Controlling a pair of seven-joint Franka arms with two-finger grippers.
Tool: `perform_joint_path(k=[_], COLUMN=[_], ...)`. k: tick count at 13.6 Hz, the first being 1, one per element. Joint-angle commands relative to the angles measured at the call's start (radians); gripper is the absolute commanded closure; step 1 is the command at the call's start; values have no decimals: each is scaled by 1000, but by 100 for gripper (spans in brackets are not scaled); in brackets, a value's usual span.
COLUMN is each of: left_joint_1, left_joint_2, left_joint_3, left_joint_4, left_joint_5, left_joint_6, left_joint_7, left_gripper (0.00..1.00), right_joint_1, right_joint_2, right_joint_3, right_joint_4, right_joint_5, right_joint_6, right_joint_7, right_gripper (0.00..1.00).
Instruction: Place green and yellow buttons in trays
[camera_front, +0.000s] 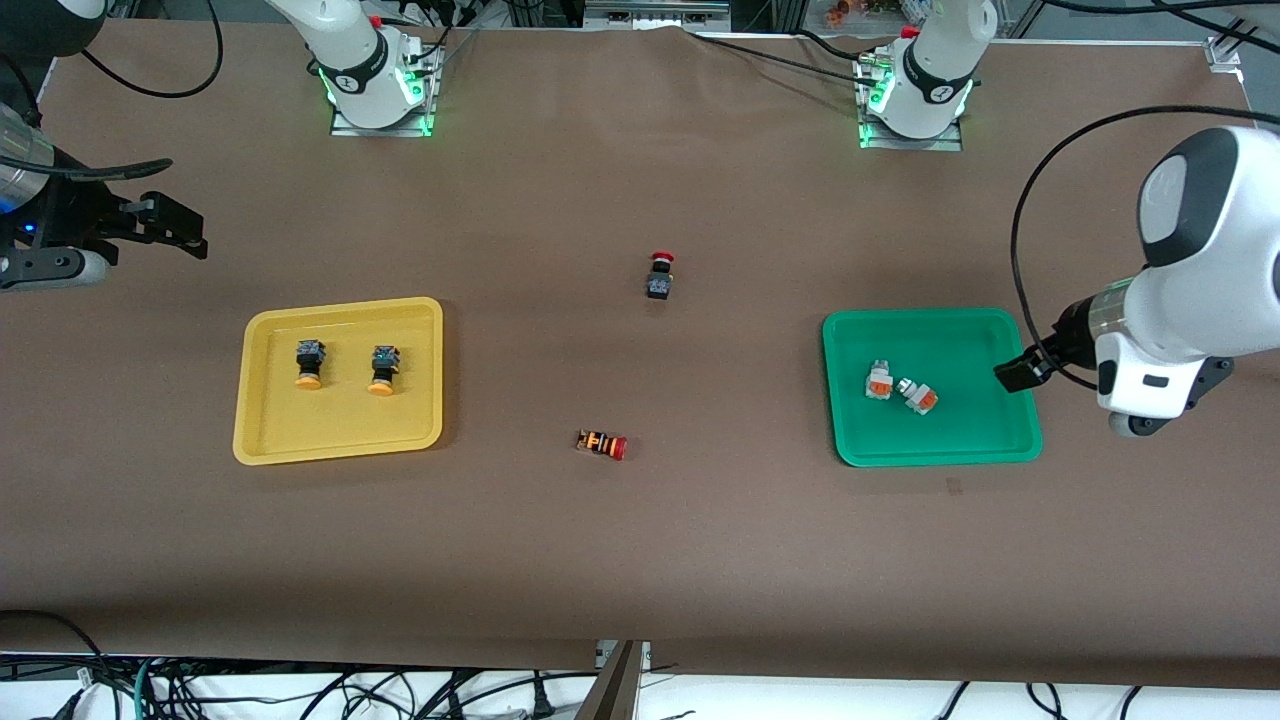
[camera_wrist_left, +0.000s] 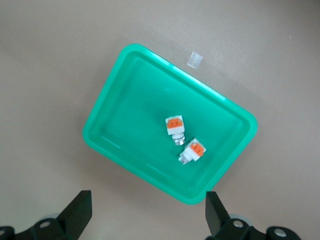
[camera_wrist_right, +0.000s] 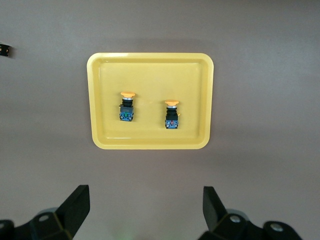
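Note:
The yellow tray holds two black-bodied buttons with yellow-orange caps, side by side; they also show in the right wrist view in the yellow tray. The green tray holds two white-grey buttons with orange marks, touching; they also show in the left wrist view in the green tray. My left gripper is open and empty, up over the green tray's edge. My right gripper is open and empty, over bare table beside the yellow tray.
A black-bodied switch with a red cap lies mid-table. An orange-and-black striped switch with a red cap lies nearer the front camera between the trays. A small pale scrap lies on the table by the green tray.

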Motion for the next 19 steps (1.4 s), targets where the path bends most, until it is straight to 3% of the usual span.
perform_joint_path(k=[1, 5, 8, 12, 15, 19], left_joint_1=[16, -20, -98, -188, -212, -197], left_joint_2=[-49, -165, -296, -427, -436, -416], left_joint_3=[8, 146, 232, 238, 260, 291], left_joint_4=[-15, -154, -323, -316, -310, -281], left_joint_5=[-18, -21, -36, -27, -16, -92], left_joint_6=[-57, -21, 114, 135, 70, 75], left_joint_7=[183, 538, 619, 605, 675, 717], left_gripper=[0, 0, 0, 0, 0, 0], right_joint_1=[-6, -6, -8, -8, -11, -11], right_joint_2=[11, 11, 11, 11, 11, 11], right_joint_3=[5, 6, 5, 6, 5, 5], right_joint_4=[29, 29, 29, 29, 29, 29], right_joint_5=[5, 7, 8, 8, 8, 8], right_joint_6=[-19, -19, -17, -17, -17, -17], right_joint_7=[-9, -9, -11, -9, -9, -9], right_gripper=[0, 0, 0, 0, 0, 0])
